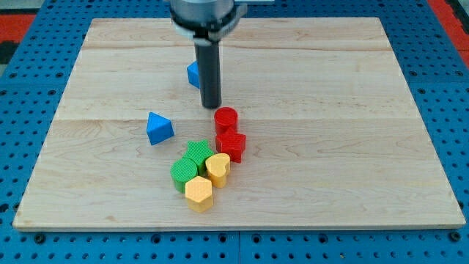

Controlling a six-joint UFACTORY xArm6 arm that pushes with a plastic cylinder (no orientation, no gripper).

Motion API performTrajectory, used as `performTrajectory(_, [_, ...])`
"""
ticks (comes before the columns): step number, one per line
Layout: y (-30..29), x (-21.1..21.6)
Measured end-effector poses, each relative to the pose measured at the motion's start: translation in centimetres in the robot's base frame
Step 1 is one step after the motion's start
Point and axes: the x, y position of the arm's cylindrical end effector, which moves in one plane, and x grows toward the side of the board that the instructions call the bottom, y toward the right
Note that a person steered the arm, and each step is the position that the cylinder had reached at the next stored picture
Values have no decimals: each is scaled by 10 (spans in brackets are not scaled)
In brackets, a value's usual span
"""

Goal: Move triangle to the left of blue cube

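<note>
My tip [211,106] carries no gripper, so nothing is grasped. It stands upright just beside the half-hidden blue cube [193,74], on its right, above the red cylinder [226,118]. The blue triangle [158,128] lies apart, lower left on the bench [352,147]. The approach seems pending: next I judge the tip must get beneath the triangle and push it upward.

red cylinder [226,118] touching red block [231,144] below it | I see green star [197,152], green cylinder [184,173], yellow heart [218,168], yellow hexagon [198,193] clustered | wooden board [352,110] | blue pegboard [29,73]
</note>
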Motion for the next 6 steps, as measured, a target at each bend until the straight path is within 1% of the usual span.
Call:
performTrajectory(1, [-33, 56])
performTrajectory(2, [-107, 59])
performTrajectory(3, [-106, 57])
performTrajectory(4, [-65, 29])
performTrajectory(5, [-76, -31])
performTrajectory(6, [-78, -7])
